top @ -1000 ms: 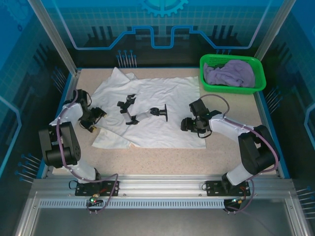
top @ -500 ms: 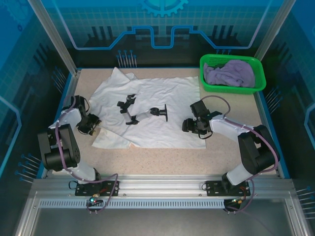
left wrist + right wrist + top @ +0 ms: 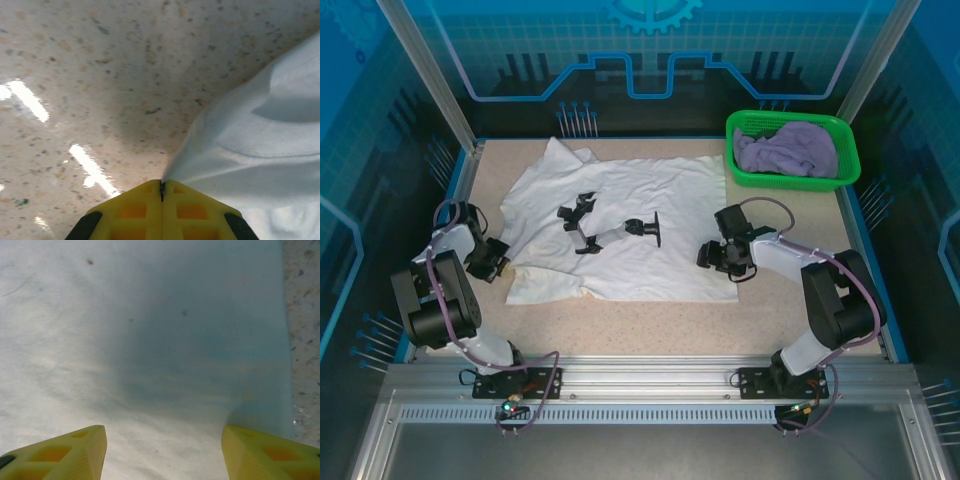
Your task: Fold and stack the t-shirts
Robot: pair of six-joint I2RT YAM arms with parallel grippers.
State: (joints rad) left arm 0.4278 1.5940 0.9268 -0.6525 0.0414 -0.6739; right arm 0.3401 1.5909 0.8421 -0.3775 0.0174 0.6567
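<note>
The white t-shirt with black prints lies spread flat across the middle of the table. My left gripper is at the shirt's left edge, low on the table. In the left wrist view this gripper is shut on a pinch of the white t-shirt's edge, its yellow fingers pressed together. My right gripper hovers over the shirt's right side. Seen from the right wrist, that gripper stands open just above the flat cloth, holding nothing. The pale lavender t-shirt sits crumpled in the basket.
A green mesh basket stands at the back right corner. The speckled table shows bare in front of the shirt and left of it. Blue raised edges border the table; the shirt's right hem lies near bare tabletop.
My left gripper has closed on the shirt's left edge and shifted left toward the table's side. The right gripper has drifted slightly right and stays open.
</note>
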